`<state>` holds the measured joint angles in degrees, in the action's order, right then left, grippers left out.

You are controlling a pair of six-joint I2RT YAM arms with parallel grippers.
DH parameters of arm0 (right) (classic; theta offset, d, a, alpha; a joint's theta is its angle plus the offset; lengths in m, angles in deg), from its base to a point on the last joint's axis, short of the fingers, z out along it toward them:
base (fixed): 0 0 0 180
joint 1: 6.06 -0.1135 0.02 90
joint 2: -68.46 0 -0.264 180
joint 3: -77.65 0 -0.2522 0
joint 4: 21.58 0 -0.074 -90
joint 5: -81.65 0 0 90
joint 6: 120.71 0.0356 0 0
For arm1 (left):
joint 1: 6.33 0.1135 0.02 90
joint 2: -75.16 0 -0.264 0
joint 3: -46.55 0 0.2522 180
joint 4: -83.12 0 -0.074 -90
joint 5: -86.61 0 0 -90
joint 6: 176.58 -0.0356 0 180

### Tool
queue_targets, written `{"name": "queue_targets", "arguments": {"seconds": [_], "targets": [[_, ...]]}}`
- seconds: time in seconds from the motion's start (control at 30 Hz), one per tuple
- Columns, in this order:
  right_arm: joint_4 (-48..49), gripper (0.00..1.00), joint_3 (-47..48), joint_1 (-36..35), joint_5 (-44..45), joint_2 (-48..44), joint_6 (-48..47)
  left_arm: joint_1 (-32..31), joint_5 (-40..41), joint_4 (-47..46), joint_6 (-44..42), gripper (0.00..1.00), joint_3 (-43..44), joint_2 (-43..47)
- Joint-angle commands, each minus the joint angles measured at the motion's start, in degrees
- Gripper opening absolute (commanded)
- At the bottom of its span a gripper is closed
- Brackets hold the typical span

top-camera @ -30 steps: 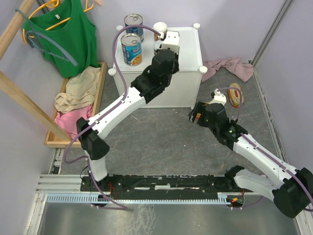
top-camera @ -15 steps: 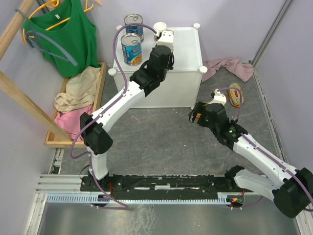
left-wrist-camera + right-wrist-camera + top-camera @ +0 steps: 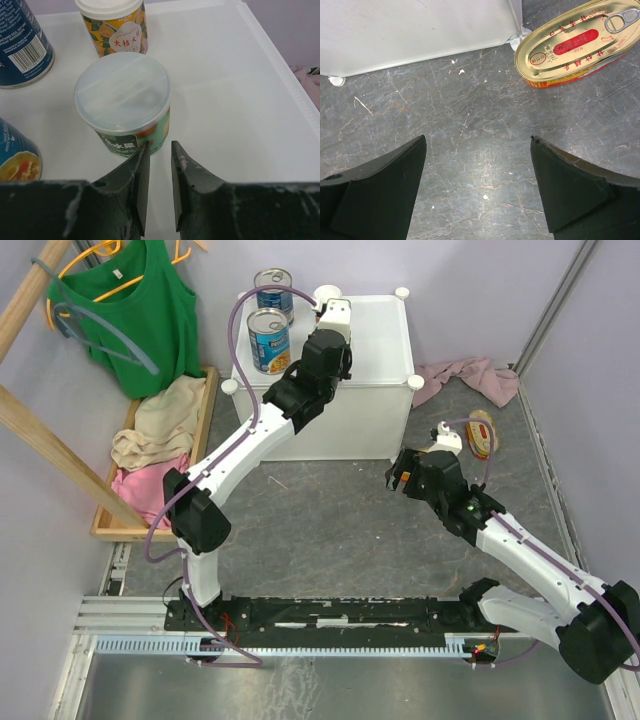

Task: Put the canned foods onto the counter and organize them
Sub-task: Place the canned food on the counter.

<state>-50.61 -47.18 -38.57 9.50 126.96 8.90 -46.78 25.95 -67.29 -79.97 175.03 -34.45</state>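
Observation:
On the white counter [image 3: 385, 350] stand two tall blue-label cans [image 3: 272, 287] [image 3: 269, 338] and a small white-topped can [image 3: 327, 295]. My left gripper [image 3: 335, 312] is over the counter, jaws almost together and empty. In the left wrist view its tips [image 3: 159, 144] are at the base of a second small white-topped can [image 3: 122, 107]. The left fingertip touches that can. The other small can [image 3: 114, 25] stands behind it. My right gripper [image 3: 450, 440] hangs open over the floor. One oval gold tin [image 3: 481, 433] lies just beyond it, also in the right wrist view [image 3: 570, 45].
A wooden tray of clothes [image 3: 150, 440] sits left of the counter, with a green top [image 3: 130, 310] hanging above. A pink cloth [image 3: 470, 375] lies on the floor to the right. The counter's side wall [image 3: 420, 30] is ahead of the right gripper.
My left gripper has moved left and a little lower over the counter top. The right arm has not moved.

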Motion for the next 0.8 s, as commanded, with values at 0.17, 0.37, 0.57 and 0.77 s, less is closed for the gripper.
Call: {"name": "queue_targets", "arguments": {"seconds": [0.17,0.37,0.57,0.77], "targets": [[1.34,0.92,0.52,0.15,0.61,0.18,-0.57,1.24,-0.41,-2.06,2.53,0.30,2.59,-0.26],[0.84,0.92,0.90,0.17,0.69,0.03,-0.58,1.31,-2.28,-2.14,3.13,0.30,2.34,0.44],[-1.07,0.92,1.60,0.15,2.48,-0.55,-1.27,0.88,-7.56,-2.38,5.63,0.32,0.03,3.43],[-3.32,0.93,1.83,0.22,5.07,-1.16,-1.67,-2.28,-8.92,-2.03,5.56,0.39,-3.72,7.82]]}}
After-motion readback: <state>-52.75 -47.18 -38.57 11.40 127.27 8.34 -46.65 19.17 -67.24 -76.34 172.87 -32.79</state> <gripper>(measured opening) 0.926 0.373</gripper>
